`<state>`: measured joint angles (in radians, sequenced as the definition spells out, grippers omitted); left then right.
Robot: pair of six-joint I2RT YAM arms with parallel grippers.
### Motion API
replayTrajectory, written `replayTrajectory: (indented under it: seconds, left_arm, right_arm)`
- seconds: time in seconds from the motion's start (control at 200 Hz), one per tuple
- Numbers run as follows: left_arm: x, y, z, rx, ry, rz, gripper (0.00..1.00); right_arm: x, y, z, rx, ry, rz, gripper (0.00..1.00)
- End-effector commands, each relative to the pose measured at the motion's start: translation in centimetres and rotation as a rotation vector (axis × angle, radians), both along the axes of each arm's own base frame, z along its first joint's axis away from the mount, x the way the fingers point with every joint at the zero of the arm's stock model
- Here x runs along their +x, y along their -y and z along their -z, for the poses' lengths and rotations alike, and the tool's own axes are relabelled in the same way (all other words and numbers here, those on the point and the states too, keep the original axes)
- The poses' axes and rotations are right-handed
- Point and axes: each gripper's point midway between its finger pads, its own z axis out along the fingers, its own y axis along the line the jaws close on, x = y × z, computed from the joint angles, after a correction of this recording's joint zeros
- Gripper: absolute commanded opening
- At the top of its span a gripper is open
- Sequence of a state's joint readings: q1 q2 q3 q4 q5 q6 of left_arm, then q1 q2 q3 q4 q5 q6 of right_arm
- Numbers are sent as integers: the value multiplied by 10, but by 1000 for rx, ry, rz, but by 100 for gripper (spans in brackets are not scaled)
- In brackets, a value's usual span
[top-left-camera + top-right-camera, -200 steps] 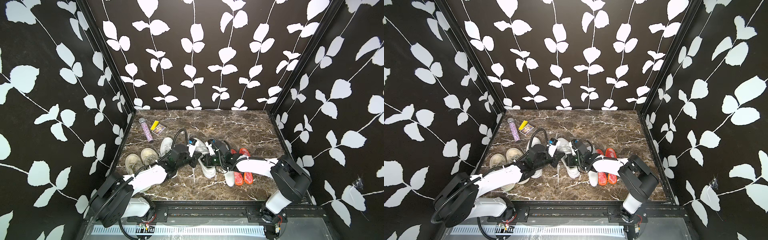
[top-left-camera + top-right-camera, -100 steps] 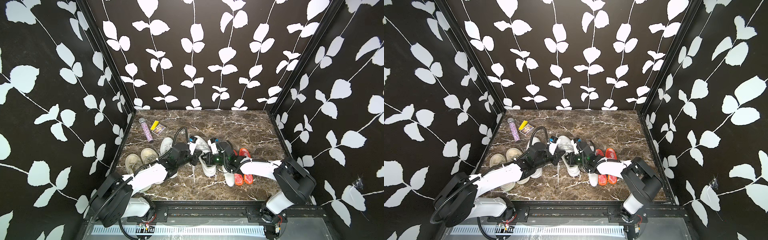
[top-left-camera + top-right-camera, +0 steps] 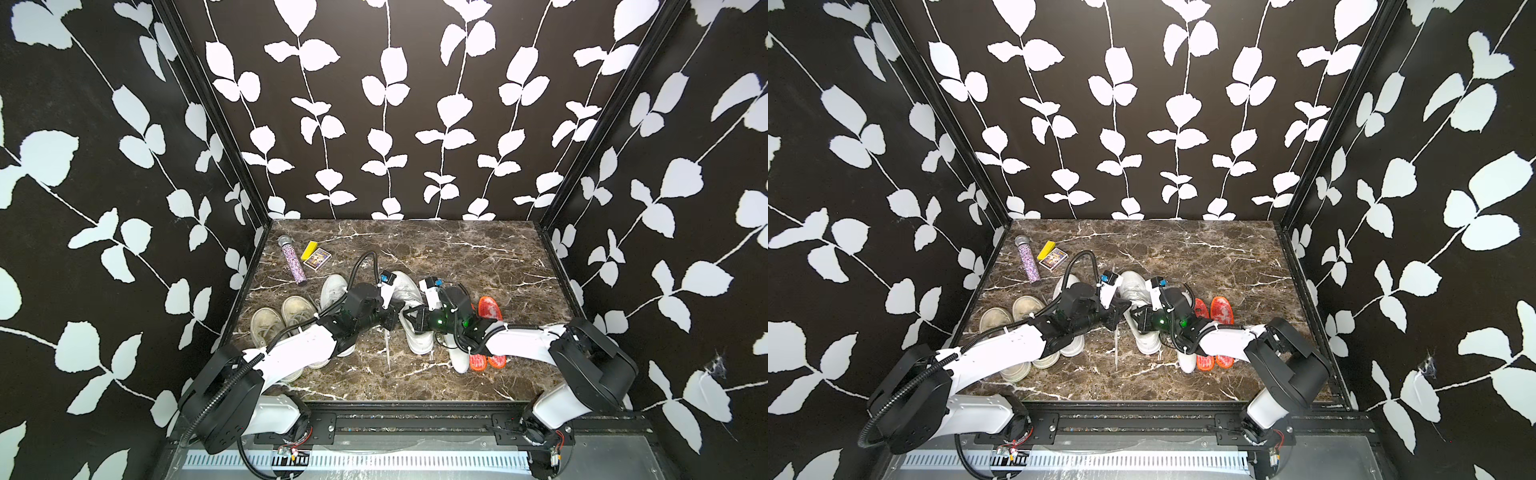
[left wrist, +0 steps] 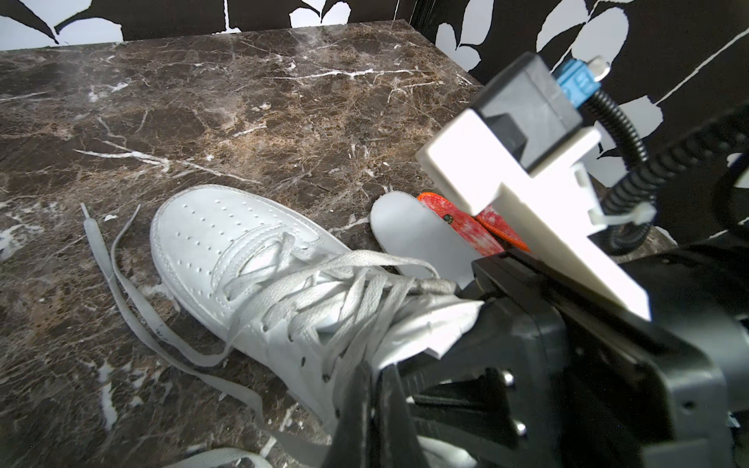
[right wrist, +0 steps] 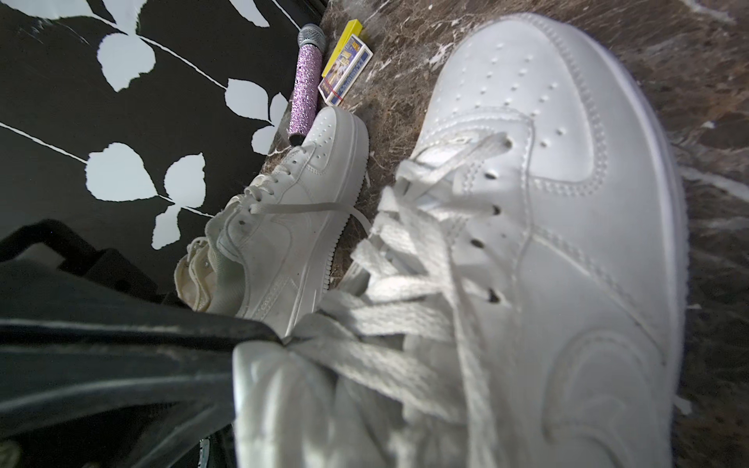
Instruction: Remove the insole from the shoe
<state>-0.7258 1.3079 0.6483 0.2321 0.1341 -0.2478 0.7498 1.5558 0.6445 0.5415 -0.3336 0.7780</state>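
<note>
left wrist cam: l gripper [image 4: 375,381] is pinched shut right by the white shoe [image 4: 227,251] w/ loose laces; can't tell if it grips it. white insole [image 4: 417,243] lies flat on the table [image 4: 243,101], just beside that shoe & next to orange things [image 4: 466,227]. r gripper [image 5: 259,340] is shut too, tips at the laces of the same shoe [image 5: 527,202].

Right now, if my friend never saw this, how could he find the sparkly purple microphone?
Look at the brown marble table and go to its far left corner. The sparkly purple microphone lies flat there, beside a small yellow-and-blue box. It is the only purple stick with a grey mesh head; the white leather sneaker near it looks nothing like it.
</note>
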Motion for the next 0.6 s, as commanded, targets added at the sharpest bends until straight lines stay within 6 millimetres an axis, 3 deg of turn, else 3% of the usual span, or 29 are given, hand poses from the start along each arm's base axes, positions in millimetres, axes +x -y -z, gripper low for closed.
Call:
replayTrajectory:
  seconds: [0.0,0.595]
  left_arm:
    - [31,-112,62,325,-90,-427,0]
    - [44,-125,87,366,-188,-481,0]
  right_arm:
    - [21,11,-76,169,201,73,0]
    - [1,-2,-95,172,335,9,0]
